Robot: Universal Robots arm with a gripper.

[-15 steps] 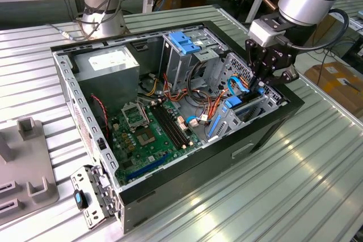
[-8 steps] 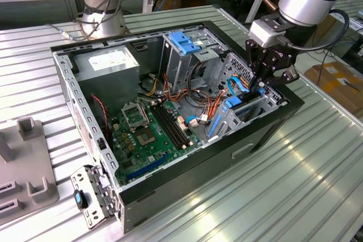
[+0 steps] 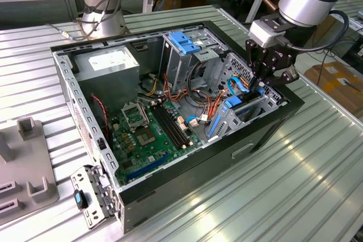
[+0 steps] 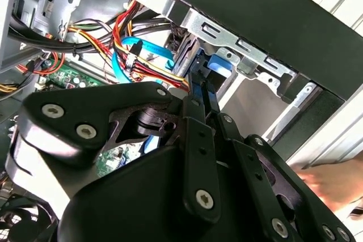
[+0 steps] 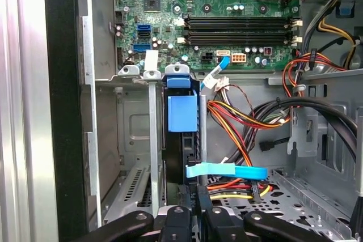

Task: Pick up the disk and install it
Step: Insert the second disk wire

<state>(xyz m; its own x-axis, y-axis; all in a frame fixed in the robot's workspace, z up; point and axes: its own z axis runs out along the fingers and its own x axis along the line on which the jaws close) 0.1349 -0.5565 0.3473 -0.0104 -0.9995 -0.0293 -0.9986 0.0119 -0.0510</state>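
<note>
— Nearest?
— Black gripper (image 5: 193,211), pressed together on the rear edge of the disk (image 5: 182,140). In the second wrist view, same gripper (image 4: 195,92) with thin fingers (image 4: 199,118) pinching the blue-edged disk (image 4: 218,66).

— And the disk itself?
— Standing on edge inside a metal bay (image 5: 148,134) at a corner of the open computer case (image 3: 266,134). Seems deep in the slot, blue frame toward the board. In the exterior view, disk (image 3: 241,109) low in the case on the exterior view's right, gripper (image 3: 260,83) right above it.

— Beside it?
— Flat blue cable (image 5: 227,170) crossing just next to the disk, then a bundle of red, yellow and black wires (image 5: 244,120).

— Farther?
— Green circuit board (image 3: 144,137) lying on the case floor, with memory slots (image 5: 238,29). Behind that, tall grey cage (image 3: 181,60) with a blue latch (image 3: 184,42), and a grey power box (image 3: 110,69) in the far corner.

— Around the case?
— Ribbed metal table (image 3: 295,196). Grey holder (image 3: 22,168) at the exterior view's left.
</note>
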